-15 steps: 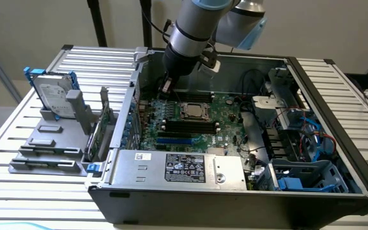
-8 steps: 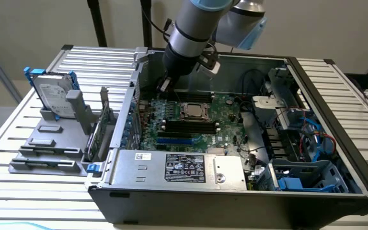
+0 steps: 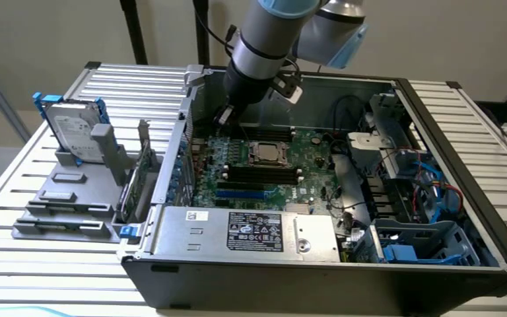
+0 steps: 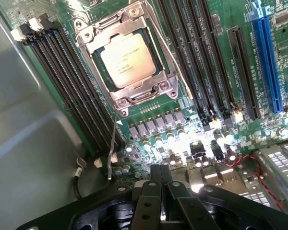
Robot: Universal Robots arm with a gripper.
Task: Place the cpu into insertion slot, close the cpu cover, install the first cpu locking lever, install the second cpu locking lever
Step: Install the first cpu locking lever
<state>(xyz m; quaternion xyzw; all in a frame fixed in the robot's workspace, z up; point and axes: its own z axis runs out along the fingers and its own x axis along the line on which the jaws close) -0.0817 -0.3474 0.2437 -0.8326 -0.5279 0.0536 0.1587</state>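
Since the cpu (image 4: pixel 127 60) lies flat and square in the insertion slot (image 4: pixel 139 98), pale face up, the seating step is judged complete. The cpu cover (image 4: pixel 111 28) is down over it, its cut-out framing the chip's face and its metal rim bearing on the chip's edges, which is what keeps the chip pressed into its seat; the closing step is likewise judged done.

Levers: one thin metal lever (image 4: pixel 114 139) runs from the socket's near corner out toward the gripper (image 4: pixel 162 168), clear of the frame, and appears unlatched. A second pale rod (image 4: pixel 175 62) lies along the far side of the socket, close against the frame; whether it is hooked under its catch cannot be told.

Gripper: the fingers are pressed together with nothing between them. It hangs above the green circuit board (image 4: pixel 153 115), near the free end of the loose lever but apart from it. Closed fingers make a single slim tip, judged better suited to pushing a thin rod than to grasping one.

In the exterior view the arm reaches down into the open computer case (image 3: pixel 465 165), with the gripper at the rear of the board, toward the exterior view's left of the socket. The long black memory slots (image 4: pixel 81 91) flank the socket on both sides, leaving little room, which accounts for the steep approach from above
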